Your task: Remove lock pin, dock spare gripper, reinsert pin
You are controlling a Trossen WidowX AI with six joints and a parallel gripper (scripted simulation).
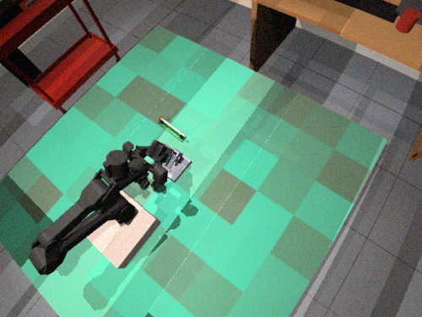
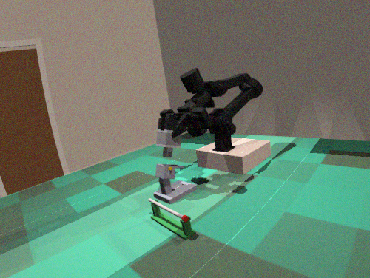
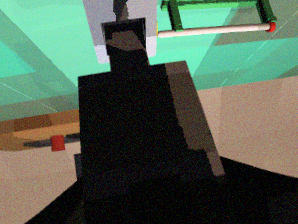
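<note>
1. The black arm (image 1: pixel 63 238) (image 2: pixel 237 105) rises from a pale block (image 1: pixel 127 240) (image 2: pixel 255 157), leans back to a raised elbow, then folds forward, with its wrist section dropping toward the mount (image 1: pixel 182 170) (image 2: pixel 181 192).
2. At its end, the gripper (image 1: pixel 159 153) (image 2: pixel 169 125) (image 3: pixel 147 168) stands partway open, its fingers closed on the spare gripper (image 2: pixel 169 138) (image 3: pixel 127 120); the fingers' contact is partly hidden.
3. The spare gripper hangs above the socket (image 2: pixel 163 171) (image 3: pixel 151 39), its body a grey block in the exterior view and mostly dark in the wrist view.
4. Its spigot (image 2: pixel 167 151) (image 3: pixel 129 55) points down, the long axis near upright with a slight lean. In the exterior view a gap shows between spigot and socket, so it is undocked.
5. The lock pin (image 1: pixel 172 127) (image 2: pixel 166 208) (image 3: pixel 215 31) is out of the socket, lying lengthwise across the two uprights of a green rack (image 1: pixel 170 131) (image 2: pixel 168 224) (image 3: pixel 217 5) near the mount.
6. The pin's long axis runs roughly level along the rack. Its red head (image 1: pixel 160 118) (image 2: pixel 185 218) (image 3: pixel 272 27) is toward the upper left from the top, the lower right in the exterior view and the right in the wrist view.
</note>
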